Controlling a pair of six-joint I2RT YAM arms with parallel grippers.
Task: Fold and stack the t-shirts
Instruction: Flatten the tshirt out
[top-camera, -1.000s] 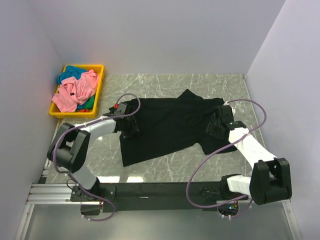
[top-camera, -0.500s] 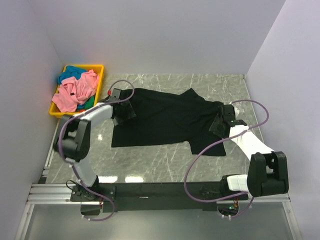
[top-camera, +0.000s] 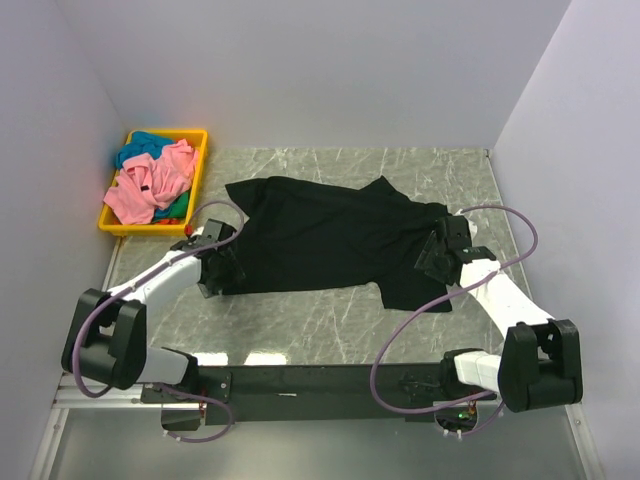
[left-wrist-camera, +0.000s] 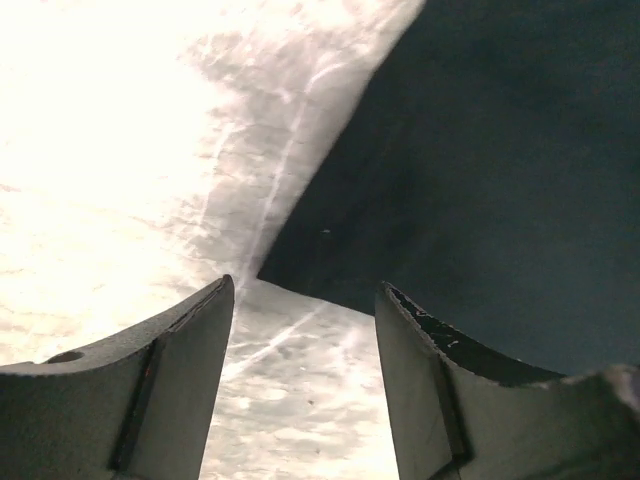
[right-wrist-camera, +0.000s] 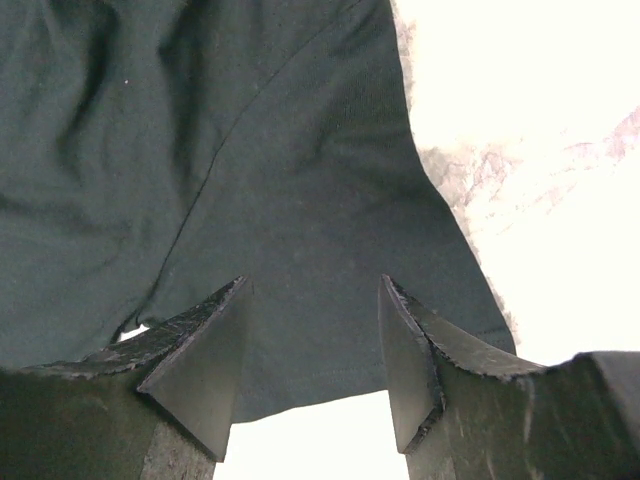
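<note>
Black shirt (top-camera: 320, 235) — just one — lies spread flat across the marble table (top-camera: 330, 330). The left fingers (top-camera: 218, 272) sit at its near-left corner. In the wrist view the two of them stand well apart, with that corner just ahead of the gap, and they grip nothing. The right fingers (top-camera: 437, 255) are over the shirt's right edge, also spread wide. Black fabric shows between and beneath them, but none of it is pinched.

One yellow bin (top-camera: 198, 185) stands at the far-left of the table, apart from the black shirt. In it one pink shirt (top-camera: 150, 185) lies on top, with teal cloth (top-camera: 145, 142) showing behind and beside it — whether one teal shirt or two, I cannot tell.
</note>
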